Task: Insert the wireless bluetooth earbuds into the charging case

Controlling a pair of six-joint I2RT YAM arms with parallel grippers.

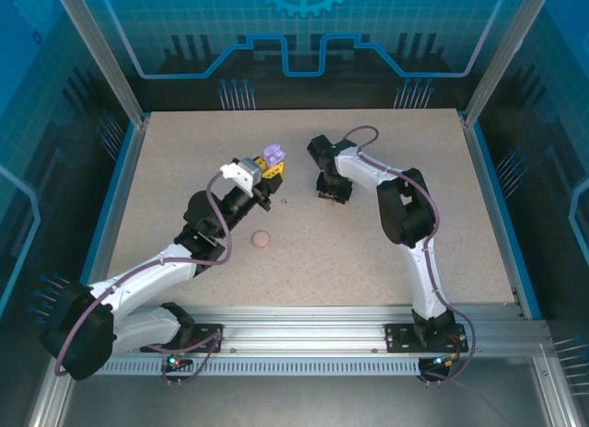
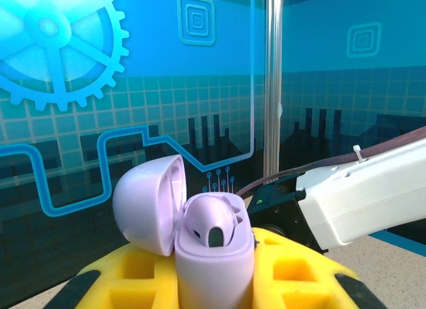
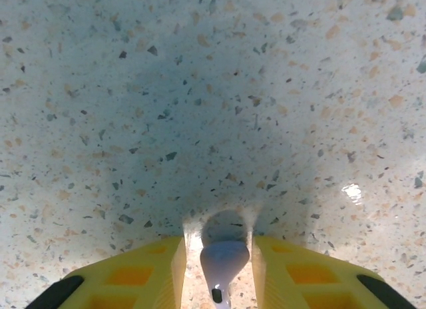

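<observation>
Right claw [image 3: 218, 249] is placed astride an earbud [image 3: 223, 256] on the table [image 3: 213, 89], grip unclear; the open charging case [image 2: 213, 256] is clamped in the left claw [image 1: 270, 167], so insertion is not yet done.

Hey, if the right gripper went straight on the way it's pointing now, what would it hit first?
The small pale stemmed earbud lying between its yellow fingers, then almost at once the speckled tabletop beneath. The right gripper points straight down at it, though depth is hard to judge.
</observation>
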